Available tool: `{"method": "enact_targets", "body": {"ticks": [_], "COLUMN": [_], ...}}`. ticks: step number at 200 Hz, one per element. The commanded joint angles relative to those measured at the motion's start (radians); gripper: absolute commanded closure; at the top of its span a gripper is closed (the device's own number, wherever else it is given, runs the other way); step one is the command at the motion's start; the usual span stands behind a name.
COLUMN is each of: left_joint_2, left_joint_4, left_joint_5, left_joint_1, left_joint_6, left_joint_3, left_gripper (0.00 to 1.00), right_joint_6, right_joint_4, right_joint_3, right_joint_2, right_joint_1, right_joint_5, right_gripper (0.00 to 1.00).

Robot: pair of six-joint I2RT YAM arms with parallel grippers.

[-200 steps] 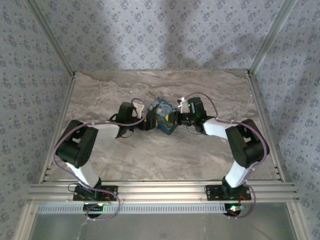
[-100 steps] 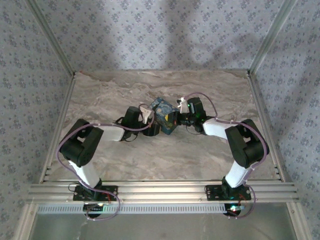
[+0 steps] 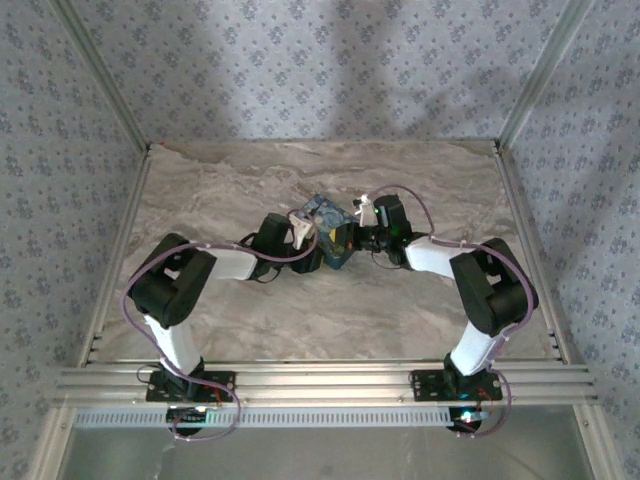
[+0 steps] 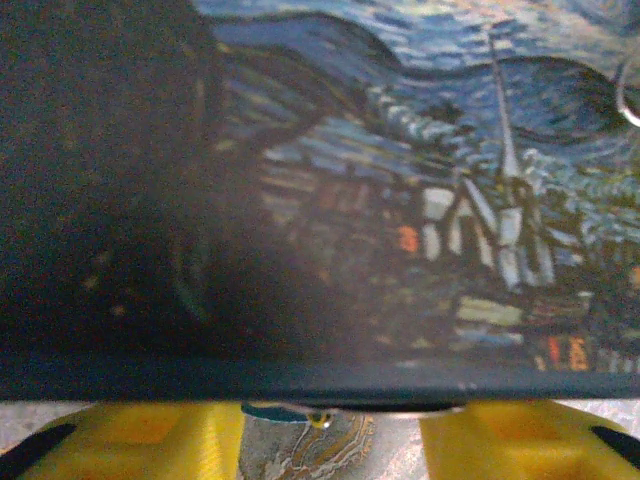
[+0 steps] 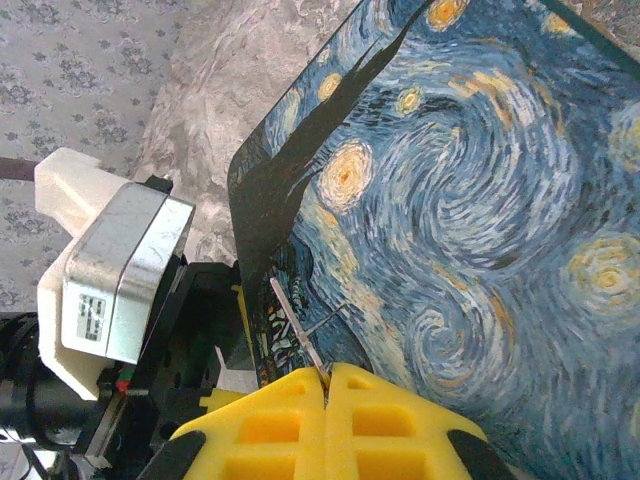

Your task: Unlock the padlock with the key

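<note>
The blue starry-night box (image 3: 329, 231) stands mid-table between both arms. My left gripper (image 3: 306, 252) presses close to its near-left face; in the left wrist view the yellow fingers (image 4: 130, 440) stand apart, open, under the box's lower edge (image 4: 330, 385). Of the padlock (image 4: 275, 412) I see just a dark teal sliver with a brass spot under that edge, touching neither finger. My right gripper (image 5: 327, 375) is shut on the thin metal key (image 5: 298, 325), whose blade points up-left along the box's corner (image 5: 262, 250). The right gripper (image 3: 358, 240) sits at the box's right side.
Marble tabletop (image 3: 330, 310) lies bare in front of the box. Patterned walls and metal posts (image 3: 530, 90) enclose the table on three sides. The left arm's wrist camera housing (image 5: 110, 280) stands close to the left of the key.
My left arm has swung right and in against the box, its fingers narrowing. The box has not turned. The right arm and key have stayed put.
</note>
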Motion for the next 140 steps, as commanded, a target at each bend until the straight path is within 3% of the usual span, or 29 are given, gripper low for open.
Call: {"method": "enact_targets", "body": {"ticks": [1,61,140], "left_joint_2": [0.016,-0.001,-0.107], "left_joint_4": [-0.008,-0.011,-0.129], "left_joint_5": [-0.017,-0.029,0.003], "left_joint_1": [-0.006,-0.008,-0.016], "left_joint_6": [0.014,0.001,-0.114], "left_joint_3": [0.026,0.027,0.041], "left_gripper": [0.57,0.75,0.79], "right_joint_6": [-0.001,-0.006,-0.074], "right_joint_4": [-0.067,-0.064,-0.038], "right_joint_3": [0.004,0.0,-0.063], "right_joint_2": [0.022,0.014,-0.164], "right_joint_1": [0.011,0.014,0.025], "right_joint_5": [0.02,0.024,0.127], "right_gripper": [1.0,1.0,1.0]}}
